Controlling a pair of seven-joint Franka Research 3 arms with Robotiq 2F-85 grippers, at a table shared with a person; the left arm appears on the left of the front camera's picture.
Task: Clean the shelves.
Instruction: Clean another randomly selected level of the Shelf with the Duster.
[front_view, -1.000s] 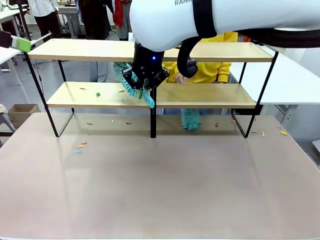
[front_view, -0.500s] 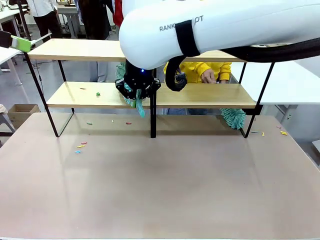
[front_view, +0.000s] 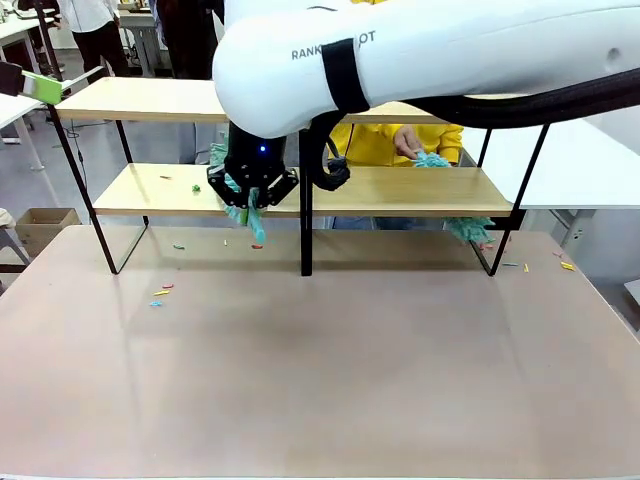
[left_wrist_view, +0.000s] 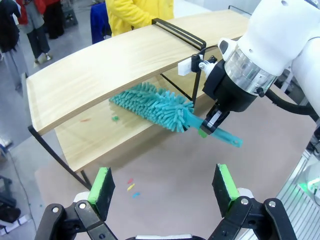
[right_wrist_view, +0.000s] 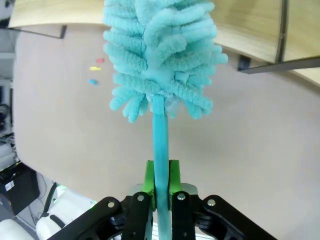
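Shelves (front_view: 400, 190) of light wood on a black frame are set at the far side of the beige worktop (front_view: 320, 380). The right pincer (front_view: 250, 205) is clenched on the handle of a teal duster (left_wrist_view: 155, 105), whose fluffy head is reached in between the two boards, on the robot's left of the central upright. The left pincer (left_wrist_view: 163, 185) is held released above the worktop, with nothing between its green pads. Coloured scraps (front_view: 162, 292) are scattered on the worktop. A person's hand (front_view: 405, 143) is seen behind the shelves.
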